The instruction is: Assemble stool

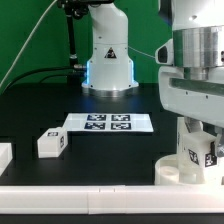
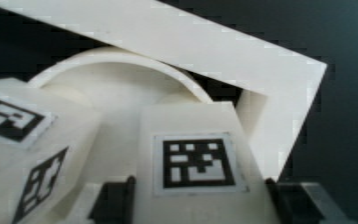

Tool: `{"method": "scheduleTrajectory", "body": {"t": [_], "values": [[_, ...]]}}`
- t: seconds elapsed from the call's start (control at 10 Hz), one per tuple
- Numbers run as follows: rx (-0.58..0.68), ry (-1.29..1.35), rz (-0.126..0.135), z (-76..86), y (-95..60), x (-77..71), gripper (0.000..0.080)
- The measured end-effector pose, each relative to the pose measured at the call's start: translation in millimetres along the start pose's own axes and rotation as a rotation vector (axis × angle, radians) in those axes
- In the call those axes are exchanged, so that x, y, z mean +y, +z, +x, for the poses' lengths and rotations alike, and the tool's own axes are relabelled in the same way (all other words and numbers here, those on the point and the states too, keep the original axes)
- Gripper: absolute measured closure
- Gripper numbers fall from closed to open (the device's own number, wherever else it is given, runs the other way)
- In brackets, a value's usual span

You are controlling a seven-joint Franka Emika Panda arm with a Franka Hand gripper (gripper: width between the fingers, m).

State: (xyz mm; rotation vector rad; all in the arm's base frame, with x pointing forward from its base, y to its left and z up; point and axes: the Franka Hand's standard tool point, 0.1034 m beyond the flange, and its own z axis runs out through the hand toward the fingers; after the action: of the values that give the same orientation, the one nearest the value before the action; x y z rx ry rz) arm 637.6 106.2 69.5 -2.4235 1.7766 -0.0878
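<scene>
The round white stool seat [image 1: 172,171] lies at the exterior view's right, against the white border block [image 1: 100,200]. My gripper [image 1: 198,140] stands right over it, shut on an upright stool leg [image 1: 203,153] with a square tag that meets the seat. In the wrist view the held leg [image 2: 195,150] sits between my dark fingers [image 2: 119,202]. A second tagged leg [image 2: 19,140] stands beside it on the seat [image 2: 108,76]. A loose leg [image 1: 50,143] lies on the black table at the exterior view's left.
The marker board [image 1: 108,122] lies mid-table in front of the robot base [image 1: 108,60]. Another white part [image 1: 4,156] shows at the far left edge. The border block's corner [image 2: 229,45] runs just behind the seat in the wrist view.
</scene>
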Motion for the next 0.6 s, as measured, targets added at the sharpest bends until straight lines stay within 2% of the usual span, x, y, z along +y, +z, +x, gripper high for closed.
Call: {"method": "scheduleTrajectory", "body": {"t": [0.2,0.4,0.5,0.6], "values": [[-0.011,0.273,-0.007,3.1,1.4,-3.7,0.0462],[-0.015,0.643,-0.005,-1.5,1.9,-6.0,0.0462],[-0.024,0.787,0.009,-6.0,1.6,-8.7,0.0462],[-0.049,0.837,0.054,-13.1,1.7,-13.2,0.0462]]}}
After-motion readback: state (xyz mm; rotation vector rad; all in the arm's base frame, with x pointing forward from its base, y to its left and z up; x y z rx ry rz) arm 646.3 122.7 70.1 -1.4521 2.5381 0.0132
